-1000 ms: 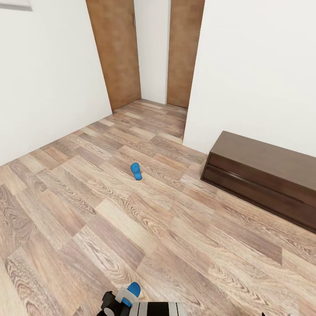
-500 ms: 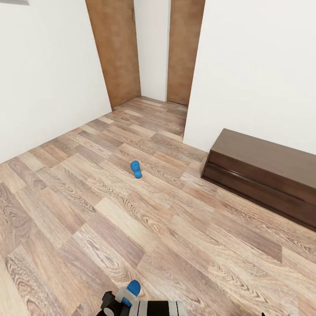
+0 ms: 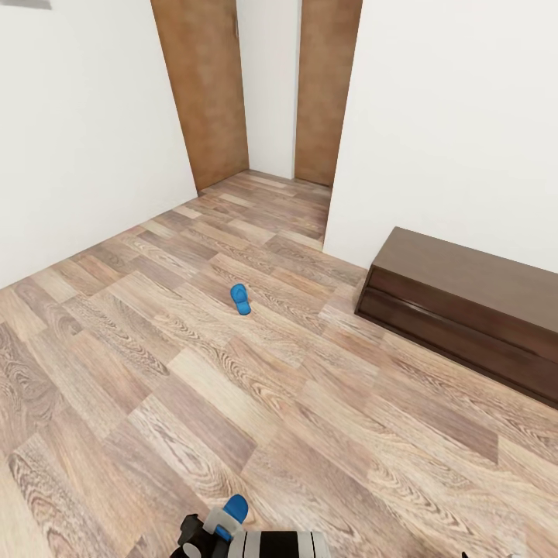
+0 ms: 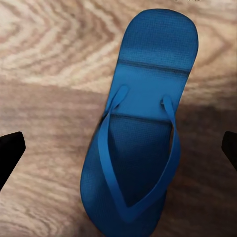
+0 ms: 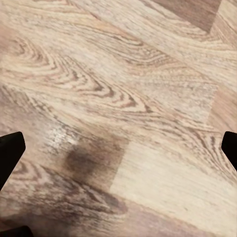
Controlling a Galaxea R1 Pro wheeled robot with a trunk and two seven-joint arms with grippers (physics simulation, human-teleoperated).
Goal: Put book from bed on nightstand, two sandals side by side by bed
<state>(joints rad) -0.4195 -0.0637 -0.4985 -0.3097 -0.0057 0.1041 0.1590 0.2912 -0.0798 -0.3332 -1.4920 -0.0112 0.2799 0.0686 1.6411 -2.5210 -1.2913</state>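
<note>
One bright blue sandal (image 3: 239, 299) lies alone on the wood-plank floor in mid-room. The other sandal (image 4: 140, 123) lies straps-up on the floor directly under my left gripper (image 4: 118, 150), whose fingers stand wide apart on either side of it without touching. In the head view this sandal (image 3: 233, 510) peeks out at the bottom edge beside my left arm's wrist (image 3: 271, 545). My right gripper (image 5: 118, 148) hangs open over bare floor with nothing between its fingers. The book, the bed and the nightstand are out of view.
A long low dark brown bench cabinet (image 3: 465, 302) stands against the white wall on the right. Two brown doors (image 3: 205, 93) flank a narrow passage at the back. Open plank floor (image 3: 232, 387) stretches between me and the far sandal.
The head camera turned slightly a second ago, shifting the whole picture; it has been still since. Neither sandal nor either gripper has visibly moved.
</note>
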